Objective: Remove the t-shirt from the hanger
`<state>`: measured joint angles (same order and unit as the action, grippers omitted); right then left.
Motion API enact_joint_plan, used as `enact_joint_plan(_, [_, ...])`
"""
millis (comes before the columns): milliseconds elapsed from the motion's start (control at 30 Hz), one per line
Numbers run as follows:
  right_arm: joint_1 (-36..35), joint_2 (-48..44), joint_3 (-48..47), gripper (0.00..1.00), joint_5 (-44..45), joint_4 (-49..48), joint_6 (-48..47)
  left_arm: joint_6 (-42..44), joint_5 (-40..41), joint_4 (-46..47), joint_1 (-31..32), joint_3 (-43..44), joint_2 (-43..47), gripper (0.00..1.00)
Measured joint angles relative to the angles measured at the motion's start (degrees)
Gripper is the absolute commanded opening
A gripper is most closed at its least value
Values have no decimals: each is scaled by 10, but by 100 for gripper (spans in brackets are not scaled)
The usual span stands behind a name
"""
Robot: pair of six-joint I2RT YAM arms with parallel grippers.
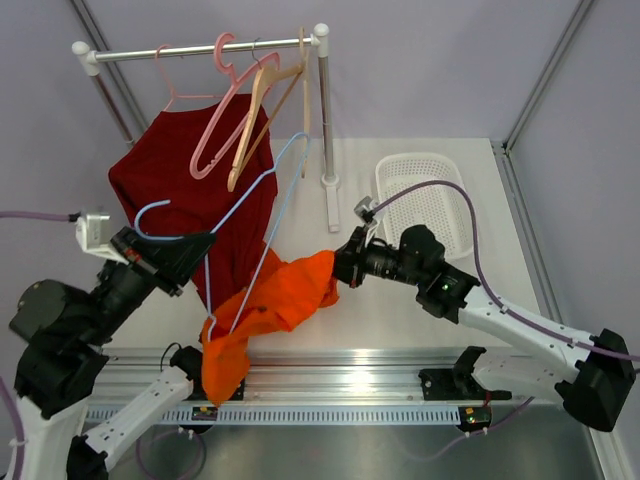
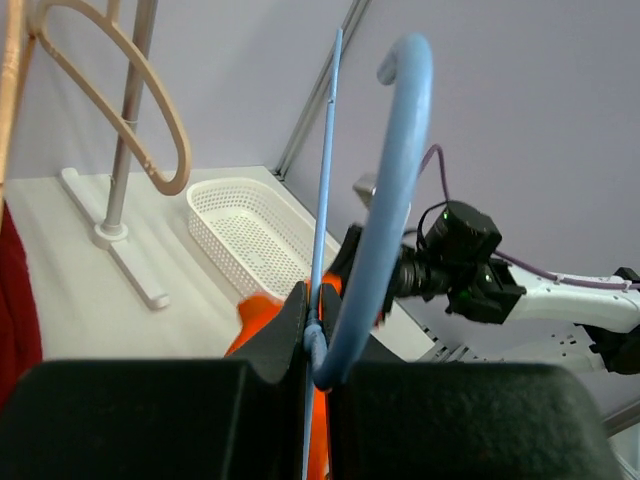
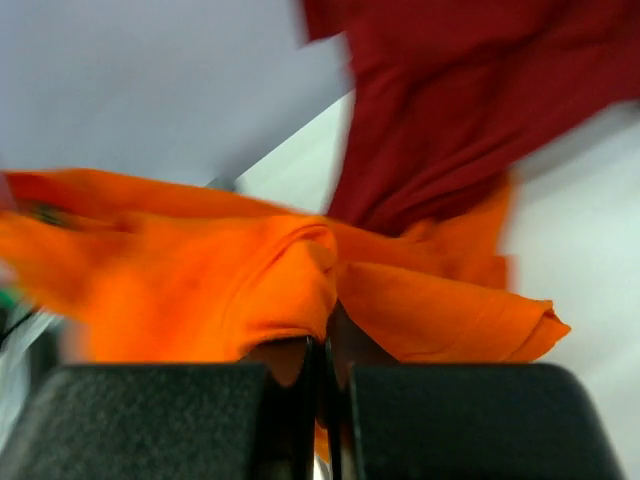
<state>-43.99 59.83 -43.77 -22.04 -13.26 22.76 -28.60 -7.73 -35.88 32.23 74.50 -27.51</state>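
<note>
Clamping L gripper [image 2: 318, 315] onto blue hanger [image 2: 393, 185] by its hook so R gripper [image 3: 325, 352], pinching orange tee [image 1: 290, 292], can drag it off.

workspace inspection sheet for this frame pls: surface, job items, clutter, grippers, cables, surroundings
Surface: white table, bare where visible.
Job's things: orange t-shirt bunched at the low end of the blue hanger, one end drooping past the table's near edge; the hanger is off the rack and tilted.
Clutter: red garment, pink hanger and wooden hanger hang on the rack; white basket at right, looks empty.
Grippers: left gripper shut on the blue hanger's neck; right gripper shut on the orange t-shirt.
Cables: purple cable arcs over the basket.
Surroundings: plain lilac backdrop, metal frame posts.
</note>
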Motion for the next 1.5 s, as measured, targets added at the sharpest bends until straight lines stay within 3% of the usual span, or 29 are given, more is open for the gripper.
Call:
enact_joint_plan(167, [-122,30,0,1,6,-1,1,-19,-28,85,0,-20,-65,0])
enact_joint_plan(300, [-144,63,-8,20,68,31,-6,-17,-34,122,0,-16,-106,0])
enact_joint_plan(367, [-144,92,-10,42,106,37,-5,-8,-31,128,0,-13,-112,0])
enact_joint_plan(400, [-144,110,-10,61,118,36,-2,-3,-28,130,0,-12,-111,0])
enact_joint_plan(433, [-145,131,-10,99,125,33,-1,2,-24,131,0,-13,-105,0])
enact_joint_plan(767, [-232,386,-45,100,246,19,-5,38,48,94,0,-42,31,0])
enact_joint_plan(867, [-264,431,-90,97,282,30,-13,45,79,65,0,-59,70,0])
enact_joint_plan(933, [-286,459,-130,45,308,45,-24,49,99,44,0,-74,92,0])
enact_joint_plan(1000, [-305,480,-160,0,337,54,-33,50,115,23,0,-86,106,0])
enact_joint_plan(1100, [-322,473,-156,0,379,62,-29,51,129,-4,0,-99,113,0])
enact_joint_plan(1200, [-324,403,-110,0,425,81,-29,53,134,-21,0,-102,113,0])
enact_joint_plan(1333, [-323,181,-56,0,510,133,-47,55,136,-21,0,-104,113,0])
enact_joint_plan(1500, [-292,-74,-85,0,608,127,-117,55,135,-20,0,-124,116,0])
